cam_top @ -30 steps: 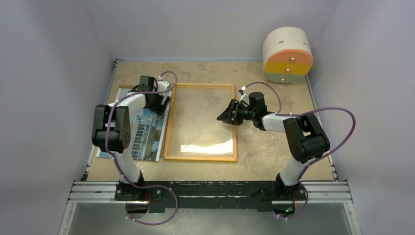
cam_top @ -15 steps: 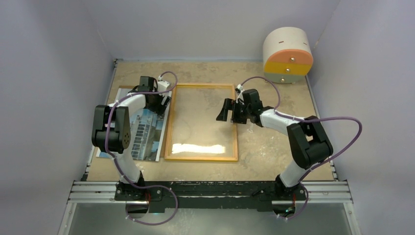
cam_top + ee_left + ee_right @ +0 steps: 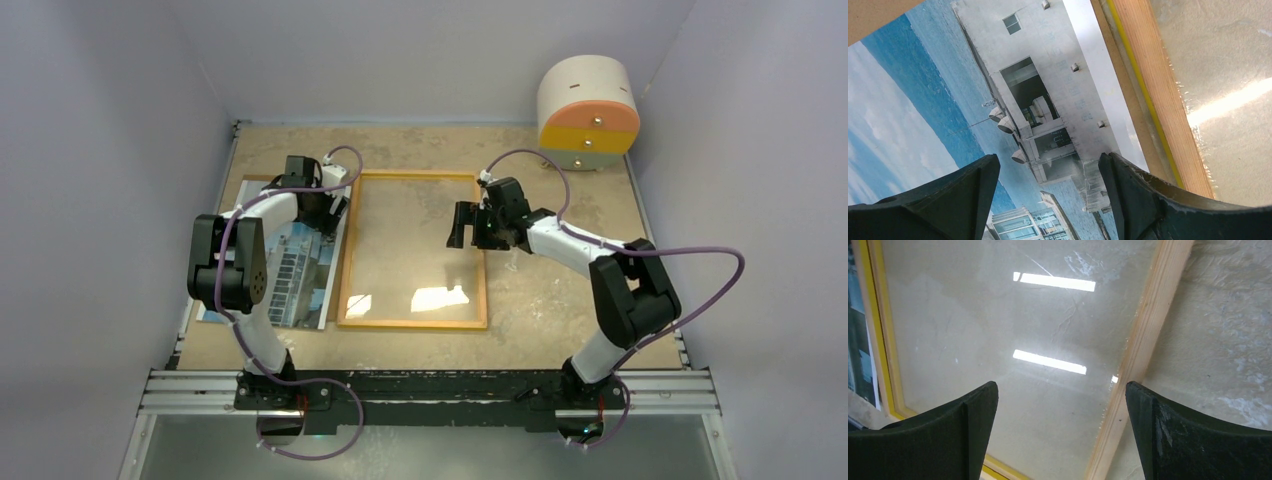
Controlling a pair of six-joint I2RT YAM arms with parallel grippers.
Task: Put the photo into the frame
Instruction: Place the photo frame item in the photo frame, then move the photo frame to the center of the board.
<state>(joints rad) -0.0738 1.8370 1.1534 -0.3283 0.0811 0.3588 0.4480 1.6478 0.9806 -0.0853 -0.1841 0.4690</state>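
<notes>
— Where do things lie for the coming move?

— On the surface the frame lies flat in the middle, wood-coloured back up, its long axis running from the near edge to the far one. The photo lies flat just left of it, face up, with its long axis the same way. Its right margin is against the frame's left rail; whether it tucks underneath I cannot tell.

— So which arm is nearer?

— The left. The left hand hangs directly over the photo's far half, fingers apart, nothing between them. I judge the photo has to travel rightward, across that left rail and into the opening.

— And the other?

— The right hand hovers above the frame's right rail, fingers spread wide and empty, well apart from the photo.

— Count them.

— One surface, one frame, one photo. One brown board showing under the photo's far left corner, one small round-topped chest of drawers at the far right corner, and two hands.
</notes>
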